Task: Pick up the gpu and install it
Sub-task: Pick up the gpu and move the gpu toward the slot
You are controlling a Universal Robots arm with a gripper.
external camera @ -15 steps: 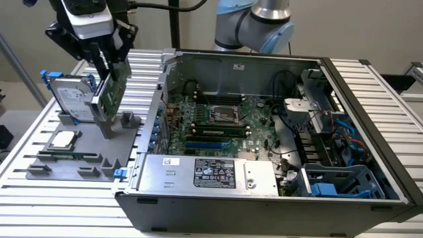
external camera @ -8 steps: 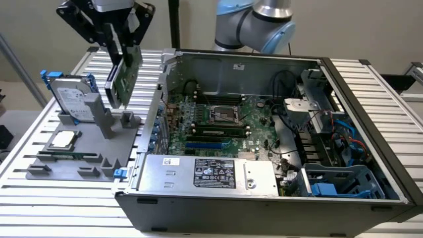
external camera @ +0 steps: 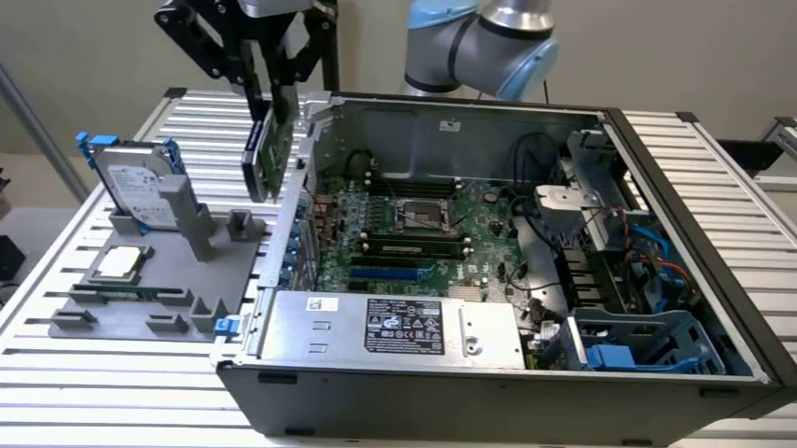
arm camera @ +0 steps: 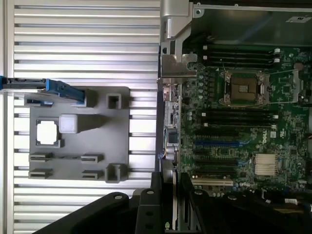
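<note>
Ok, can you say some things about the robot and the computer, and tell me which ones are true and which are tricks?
1. The gripper holds the gpu up in the air. True.
2. The gpu is plugged into the motherboard. False: it hangs at the open case's edge, above the board.
3. The hard drive stands on its edge in the grey holder. True.
4. The computer case is closed. False: it is open and the motherboard shows.
5. The small square chip lies inside the case. False: it lies on the grey holder.
</note>
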